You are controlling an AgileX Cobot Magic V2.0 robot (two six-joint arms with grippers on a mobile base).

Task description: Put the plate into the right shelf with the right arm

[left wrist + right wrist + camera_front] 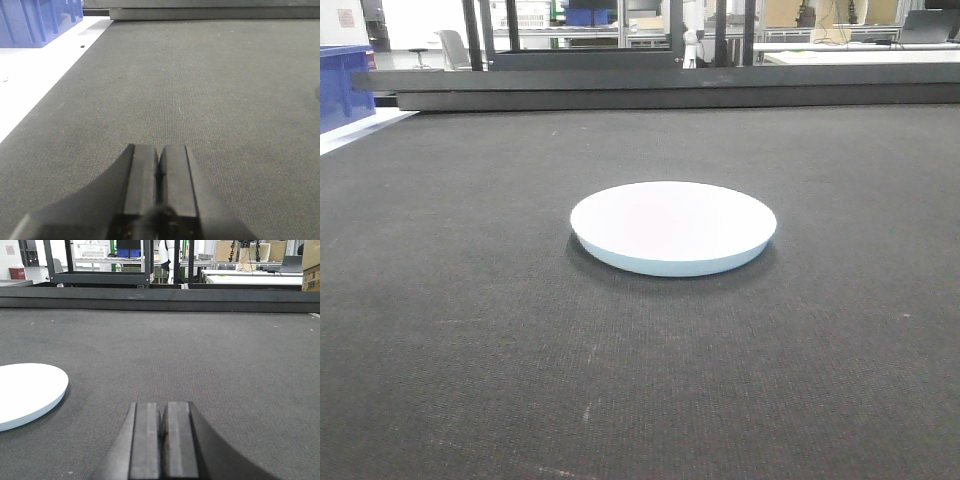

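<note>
Okay, my right claw (161, 414) sits low over the worktop (235, 360), pressed together, nothing held. The plate (25, 390) lies flat ahead and to its left, apart. I should open wide, swing left, pinch the rim.

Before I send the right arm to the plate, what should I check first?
1. Plate lying flat, alone on the dark mat: ok.
2. Right gripper open for grasping: not ok, jaws shut.
3. Right gripper clear of the plate: ok, plate lies apart to its left.
4. Left gripper out of the way: ok, shut, over bare mat.
5. Right shelf located: cannot tell, not identifiable in any view.
</note>
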